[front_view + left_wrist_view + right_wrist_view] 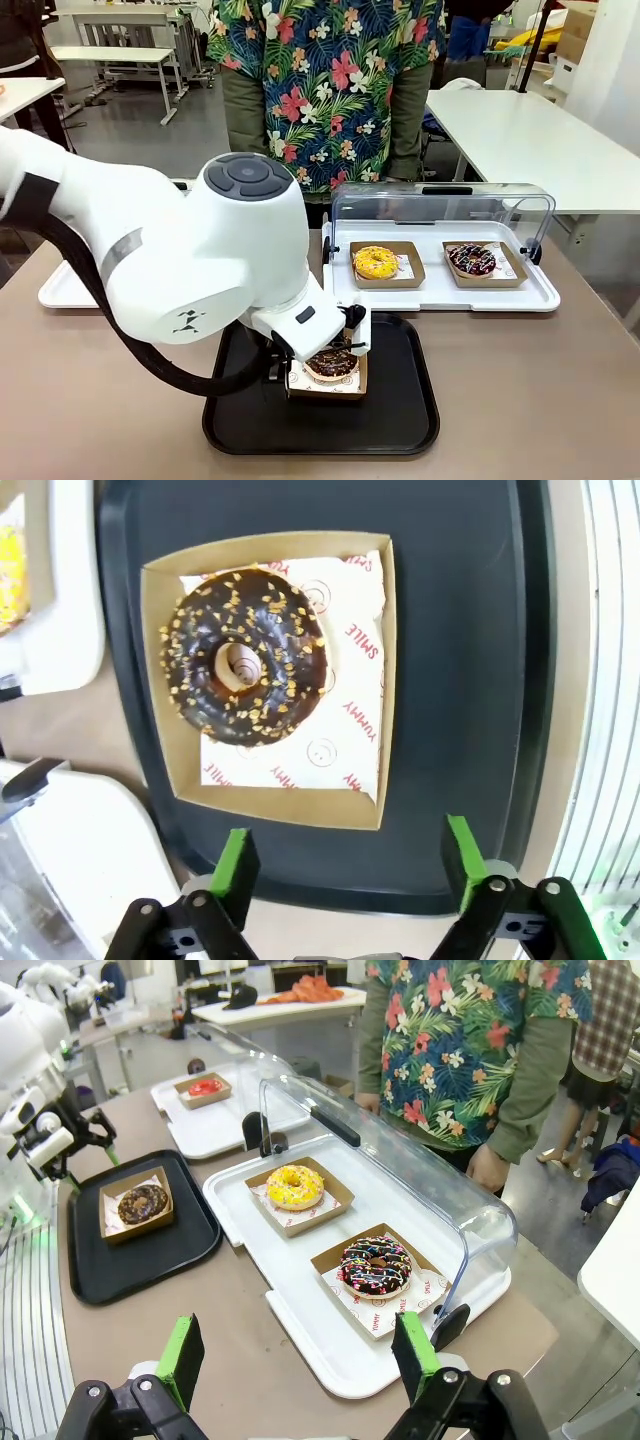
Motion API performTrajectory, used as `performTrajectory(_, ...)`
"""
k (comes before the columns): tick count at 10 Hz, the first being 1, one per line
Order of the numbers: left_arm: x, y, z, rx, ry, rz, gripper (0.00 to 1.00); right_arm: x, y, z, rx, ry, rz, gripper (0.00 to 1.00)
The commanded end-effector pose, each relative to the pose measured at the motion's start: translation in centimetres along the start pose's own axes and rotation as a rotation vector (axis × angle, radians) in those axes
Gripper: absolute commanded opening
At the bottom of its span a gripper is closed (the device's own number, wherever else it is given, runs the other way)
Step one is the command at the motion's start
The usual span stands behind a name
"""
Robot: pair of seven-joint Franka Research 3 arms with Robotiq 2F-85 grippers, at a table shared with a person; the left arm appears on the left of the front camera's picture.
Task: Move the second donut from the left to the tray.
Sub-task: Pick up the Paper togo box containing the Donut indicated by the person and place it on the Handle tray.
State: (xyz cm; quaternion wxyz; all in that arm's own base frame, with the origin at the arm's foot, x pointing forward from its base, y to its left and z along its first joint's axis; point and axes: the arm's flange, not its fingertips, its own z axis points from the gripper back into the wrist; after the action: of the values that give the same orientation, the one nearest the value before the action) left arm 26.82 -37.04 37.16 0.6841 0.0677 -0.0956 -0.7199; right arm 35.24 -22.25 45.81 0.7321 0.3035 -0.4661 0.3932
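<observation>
Chocolate donut point(243, 658) with light sprinkles sits in its brown cardboard holder point(385, 680), on white printed paper. Holder rests flat on the black tray point(460, 630), toward the tray's middle in the front view.

Left gripper point(350, 865) hangs above the tray's left side, green pads spread wide, nothing between them; the holder's edge lies just beyond the fingertips, not touched. In the front view the left arm point(200, 270) bulks over the tray's left half and hides part of the holder; the donut point(331, 362) peeks out under the wrist.

Behind the tray, just beside its far rim: a white tray point(440, 295) with its clear lid point(440, 205) raised. It carries a yellow-frosted donut point(375, 262) and a dark donut with coloured drizzle point(471, 259), each in its own cardboard holder. A second white tray point(215, 1125) further left holds a red-glazed donut point(204, 1087); in the front view the arm covers most of it.

Right gripper point(300, 1360) is well apart from the black tray, over the table near the lidded tray's corner, fingers parted and empty.

A person in a floral shirt point(320, 80) stands at the far side of the table; one hand point(488, 1168) hangs beside the lid.

Print on the paper is partly legible, the rest too small.
</observation>
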Motion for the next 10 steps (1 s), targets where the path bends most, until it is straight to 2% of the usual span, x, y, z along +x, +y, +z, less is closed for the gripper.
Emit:
performTrajectory(1,-0.9,-0.5,1.0,-0.015,-0.021,-0.014,1.0,0.2,-0.1,0.0,-0.001,-0.023,0.017,1.0)
performTrajectory(10,0.0,-0.3,1.1,0.0,-0.007,0.0,1.0,0.2,-0.1,0.0,-0.001,-0.023,0.017,1.0)
